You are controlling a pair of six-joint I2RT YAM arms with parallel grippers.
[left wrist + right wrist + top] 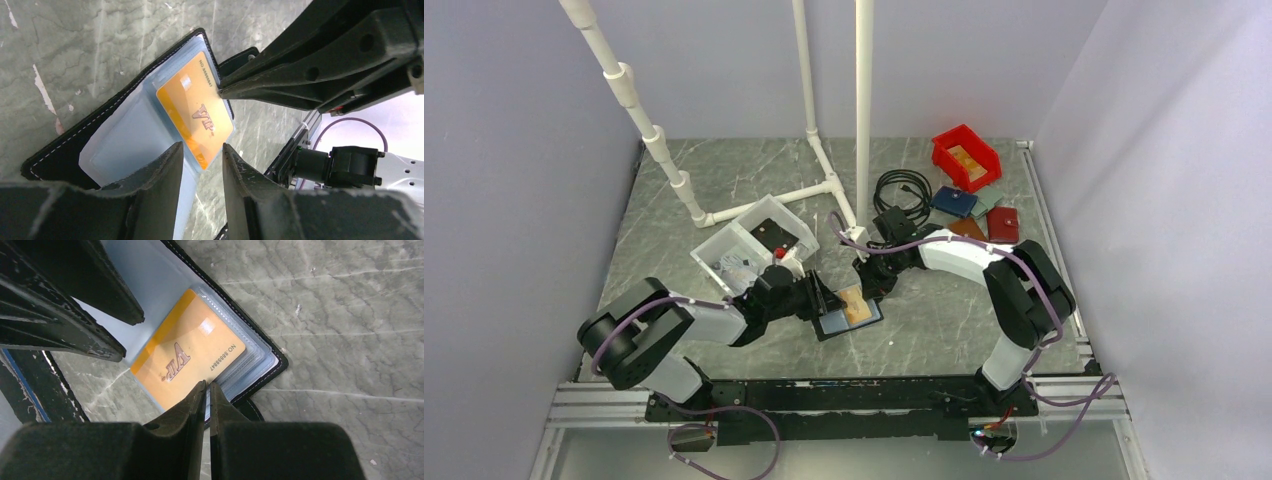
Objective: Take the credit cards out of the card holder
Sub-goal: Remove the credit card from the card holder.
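The black card holder (832,325) lies open on the table's middle, its pale blue clear sleeves up (125,135) (260,360). A gold credit card (859,306) (197,112) (190,360) lies on the sleeves, one corner out past the holder's edge. My left gripper (827,300) (202,150) is open, its fingertips on either side of that corner. My right gripper (865,284) (207,385) is shut, its tips against the card's opposite long edge; I cannot tell whether it pinches card or sleeve. The pale greyish card does not show.
A white bin (724,250) with small items stands behind the left arm. A red bin (966,158), several wallets (974,210) and a black cable (902,190) lie at the back right. White PVC pipes (824,180) rise at the back.
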